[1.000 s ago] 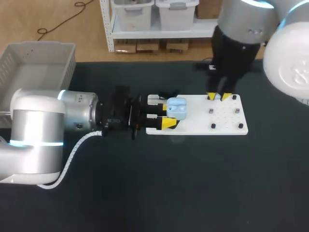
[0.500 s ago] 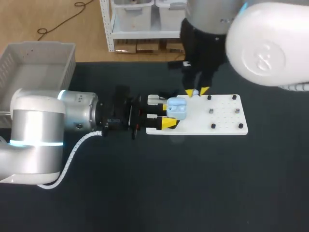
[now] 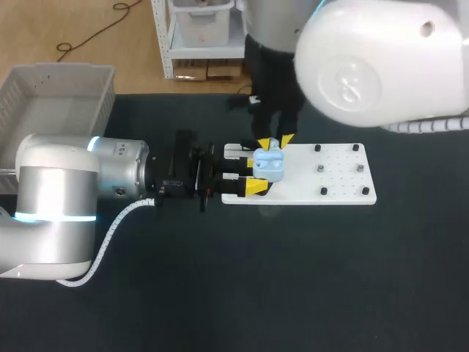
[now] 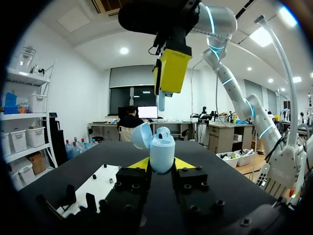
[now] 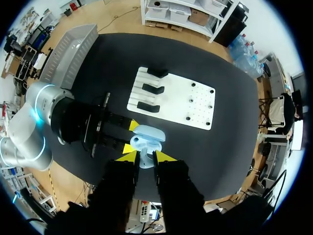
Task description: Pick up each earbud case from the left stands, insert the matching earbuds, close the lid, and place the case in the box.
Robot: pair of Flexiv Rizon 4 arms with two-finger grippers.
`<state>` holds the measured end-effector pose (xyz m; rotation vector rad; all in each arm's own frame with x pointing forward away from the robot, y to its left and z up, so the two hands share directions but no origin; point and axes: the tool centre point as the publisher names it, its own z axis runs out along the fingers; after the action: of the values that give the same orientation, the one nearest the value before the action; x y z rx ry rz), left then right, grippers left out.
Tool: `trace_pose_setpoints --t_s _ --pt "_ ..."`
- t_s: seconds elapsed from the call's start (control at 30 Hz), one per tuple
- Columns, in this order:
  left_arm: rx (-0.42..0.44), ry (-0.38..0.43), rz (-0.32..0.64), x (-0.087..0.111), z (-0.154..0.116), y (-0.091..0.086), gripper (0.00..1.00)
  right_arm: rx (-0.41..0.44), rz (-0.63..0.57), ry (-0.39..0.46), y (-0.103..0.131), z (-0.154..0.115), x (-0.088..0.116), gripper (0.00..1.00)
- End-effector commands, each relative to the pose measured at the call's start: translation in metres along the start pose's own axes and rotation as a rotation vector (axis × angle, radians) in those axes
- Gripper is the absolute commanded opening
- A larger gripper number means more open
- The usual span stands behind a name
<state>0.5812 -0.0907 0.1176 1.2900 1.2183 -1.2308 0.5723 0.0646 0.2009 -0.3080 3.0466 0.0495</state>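
Black worktop, white fixture board right of centre in the head view. Left gripper comes in level from frame left, over the board's left end. It's clamped on the light-blue earbud case, a yellow tip against each side. Case is upright with the lid hinged open. Right gripper hangs straight down from the upper middle of the frame, fingers nearly together, pinching a pale earbud. Earbud sits directly over the open case mouth, well above it; there's a clear gap between them. Right wrist view: three black stands on the board end ahead of the case. Grey box at upper left, well apart from the case.
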Motion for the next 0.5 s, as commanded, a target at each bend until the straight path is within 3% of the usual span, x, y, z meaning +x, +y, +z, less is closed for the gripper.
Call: trace_pose_setpoints --t_s 0.03,0.5 --pt "-0.005 -0.003 0.003 0.0007 -0.0004 -0.0013 0.0 0.014 0.014 -0.009 0.0061 0.0073 -0.0007 0.0" --pt "-0.005 -0.003 0.003 0.0007 -0.0004 -0.0013 0.0 0.009 0.039 -0.079 0.0096 0.0169 0.0013 0.0"
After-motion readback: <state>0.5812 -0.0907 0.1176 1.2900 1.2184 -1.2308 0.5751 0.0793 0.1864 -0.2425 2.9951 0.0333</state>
